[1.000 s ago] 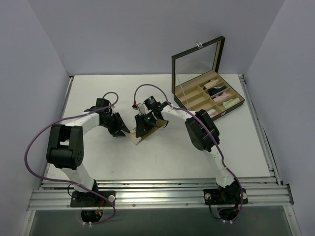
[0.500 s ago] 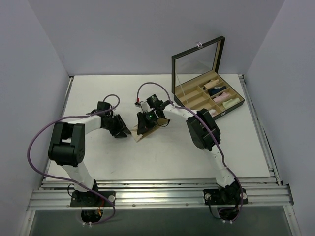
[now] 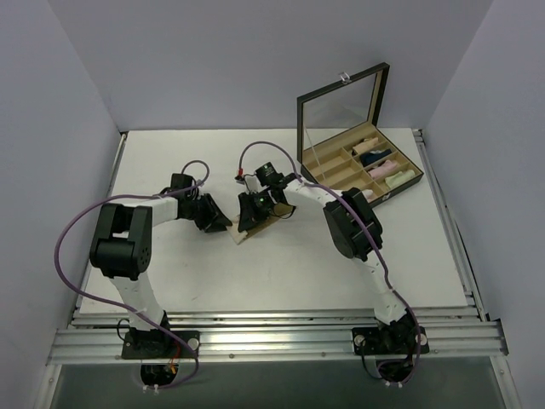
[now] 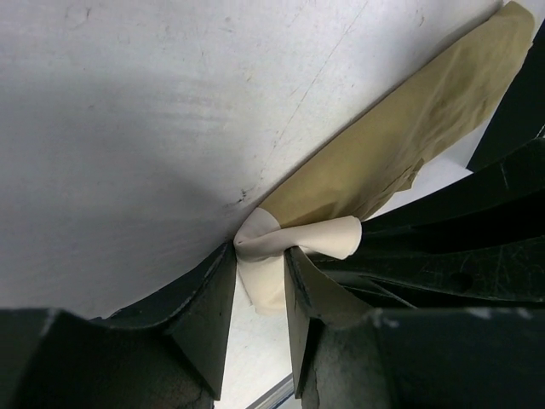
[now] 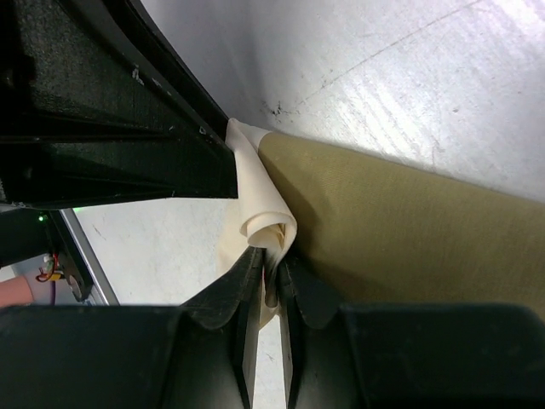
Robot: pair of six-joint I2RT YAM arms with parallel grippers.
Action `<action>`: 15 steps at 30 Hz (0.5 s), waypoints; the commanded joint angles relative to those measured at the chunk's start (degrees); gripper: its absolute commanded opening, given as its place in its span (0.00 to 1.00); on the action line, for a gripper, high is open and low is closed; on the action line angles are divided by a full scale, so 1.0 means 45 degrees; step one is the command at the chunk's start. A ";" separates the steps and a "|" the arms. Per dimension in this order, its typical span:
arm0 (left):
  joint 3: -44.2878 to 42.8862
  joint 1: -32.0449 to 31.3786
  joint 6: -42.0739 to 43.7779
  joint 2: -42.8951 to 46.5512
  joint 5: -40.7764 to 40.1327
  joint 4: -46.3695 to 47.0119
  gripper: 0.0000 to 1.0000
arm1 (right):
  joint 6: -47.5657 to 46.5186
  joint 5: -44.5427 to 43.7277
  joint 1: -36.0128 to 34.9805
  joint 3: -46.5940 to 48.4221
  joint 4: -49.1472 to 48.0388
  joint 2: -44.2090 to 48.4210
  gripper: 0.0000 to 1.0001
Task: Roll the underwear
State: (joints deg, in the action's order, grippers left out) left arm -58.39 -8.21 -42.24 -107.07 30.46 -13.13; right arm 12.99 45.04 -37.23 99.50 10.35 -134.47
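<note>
**Underwear, tan-beige soft cloth with a paler band point(image 4: 400, 145), caught at its pale end**

You've got the underwear lying on the white desk point(image 4: 128, 102). In the top view it sits mid-desk between your two arms, well apart from the dark open box with a glass lid point(image 3: 341, 115) at the far right.

The tan part runs out as one long folded strip, flat on the desk as far as you can tell. The paler band at the strip's near end is curled up into a small loose fold.

Your left gripper point(image 4: 261, 260) has its jaws on either side of that pale fold. They are part-way apart, and the cloth fills the gap and touches both fingers, but it is still closing on the band.

Your right gripper point(image 5: 271, 260) comes in from the opposite side with its jaws nearly pressed together. It nips the curled edge of the same pale band, and only a thin sliver of cloth shows between its fingers.

Both grippers sit just beside each other, almost tip to tip, over the pale end. In the right wrist view the left gripper's black finger lies along the edge of the fold.

The box compartments hold several small cloth rolls point(image 3: 379, 158), including dark navy, pink and mint-green ones. They are too small to tell more.
</note>
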 commanded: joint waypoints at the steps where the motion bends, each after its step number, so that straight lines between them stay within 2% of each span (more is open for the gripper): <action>1: -0.0090 -0.0129 0.0148 -0.0777 -0.0948 0.0299 0.38 | 0.0081 -0.0242 0.0130 0.0134 0.0161 0.0156 0.11; 8: -0.0286 -0.0266 0.0050 -0.1305 -0.0889 0.0222 0.36 | 0.0276 -0.1237 0.0149 -0.0041 0.0103 0.0682 0.19; 15: -0.0325 -0.0305 0.0148 -0.1520 -0.0909 0.0026 0.36 | 0.0374 -0.2936 0.0149 -0.0764 -0.0191 0.1933 0.21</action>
State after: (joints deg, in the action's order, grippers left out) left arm -60.77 -8.93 -43.75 -110.30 32.62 -11.25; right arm 14.83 37.67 -37.08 96.92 9.32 -131.13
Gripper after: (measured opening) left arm 0.355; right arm 0.207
